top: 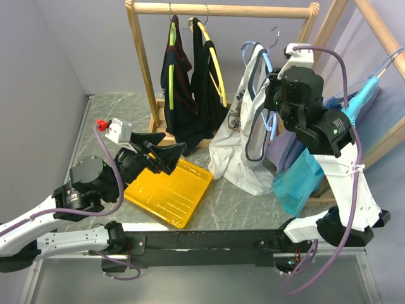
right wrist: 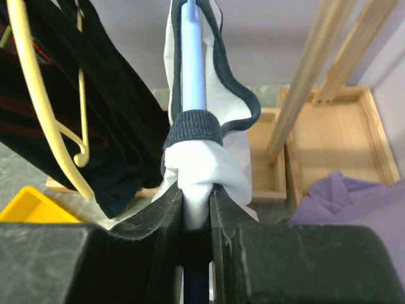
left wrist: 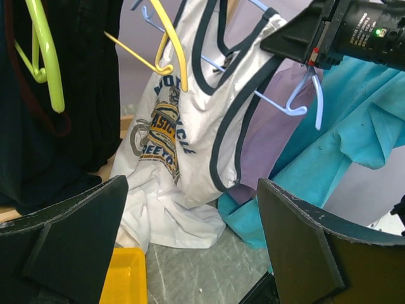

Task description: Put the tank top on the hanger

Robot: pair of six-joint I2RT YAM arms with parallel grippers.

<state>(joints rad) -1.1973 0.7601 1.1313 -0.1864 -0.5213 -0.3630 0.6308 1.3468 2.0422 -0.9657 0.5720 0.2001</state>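
Observation:
The white tank top (top: 237, 145) with navy trim and a chest graphic hangs on the light-blue hanger (top: 264, 63), its lower part bunched on the table. My right gripper (top: 271, 95) is shut on the tank top's shoulder strap and the hanger arm under it. In the right wrist view its jaws (right wrist: 196, 190) pinch white fabric (right wrist: 199, 168) around the blue hanger arm (right wrist: 193, 63). My left gripper (top: 172, 157) is open and empty, above the yellow tray, left of the tank top. In the left wrist view it (left wrist: 192, 183) faces the tank top (left wrist: 190, 95) and hanger (left wrist: 297, 107).
A yellow tray (top: 168, 193) lies under the left gripper. A wooden rack (top: 221, 9) holds dark garments on a lime-green hanger (top: 171, 57) and a yellow hanger (top: 215, 60). Teal (top: 297, 180) and purple (top: 285, 152) garments lie at right by a second wooden frame (top: 380, 28).

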